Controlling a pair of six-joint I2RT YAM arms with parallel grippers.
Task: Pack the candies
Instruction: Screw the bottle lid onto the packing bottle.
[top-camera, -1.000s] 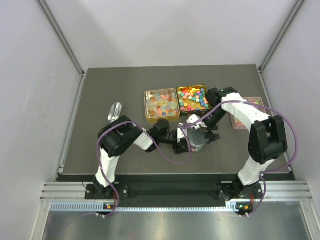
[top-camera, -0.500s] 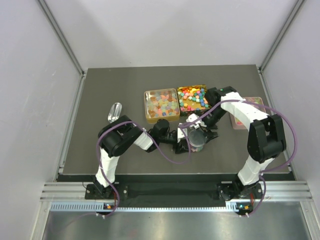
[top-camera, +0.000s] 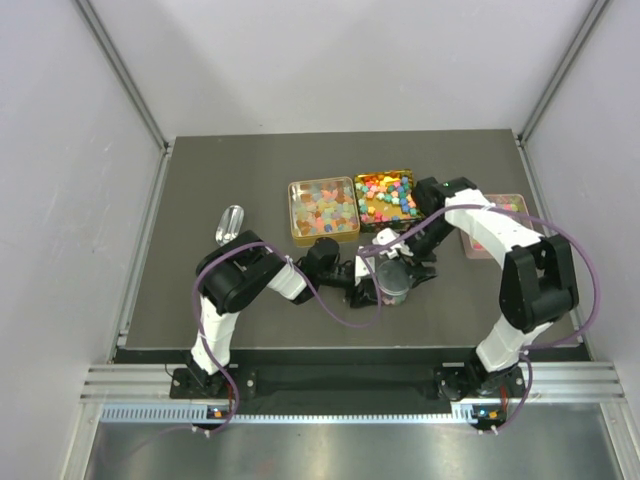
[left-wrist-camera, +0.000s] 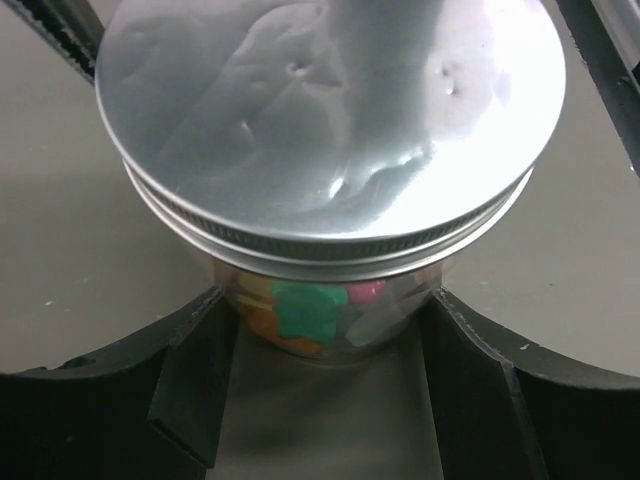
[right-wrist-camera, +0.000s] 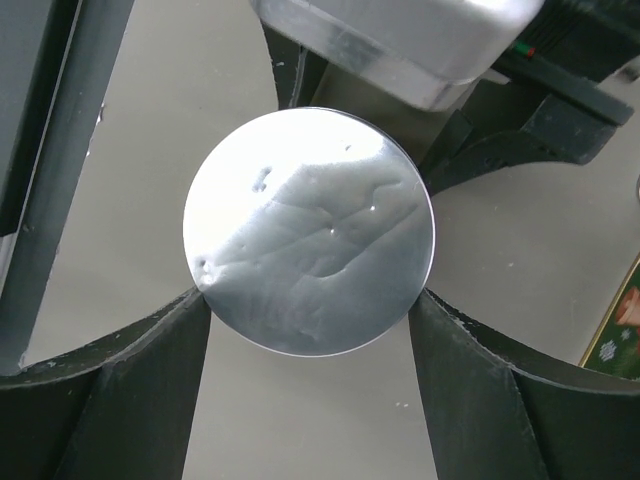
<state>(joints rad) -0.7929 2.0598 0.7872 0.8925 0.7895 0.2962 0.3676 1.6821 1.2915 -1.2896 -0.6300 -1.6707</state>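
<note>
- The left end effector (left-wrist-camera: 325, 335) pinches the clear jar (left-wrist-camera: 405, 300) just under its silver lid (left-wrist-camera: 330, 120).
- The candies (left-wrist-camera: 300, 310) sit inside the jar, between its fingers.
- The right end effector (right-wrist-camera: 310, 300) clamps the lid's rim from above.
- Only the top view shows more candies, in the left tin (top-camera: 292, 212) and the right tin (top-camera: 385, 173), behind the jar on the desk (top-camera: 220, 170).

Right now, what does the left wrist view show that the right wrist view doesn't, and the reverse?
Left wrist only: the clear jar, with green, orange and pink candies inside, held by the left claw. Right wrist only: the right claw pinching the silver lid by its rim from above, and a tin corner at the edge. Both: that round silver lid.
</note>
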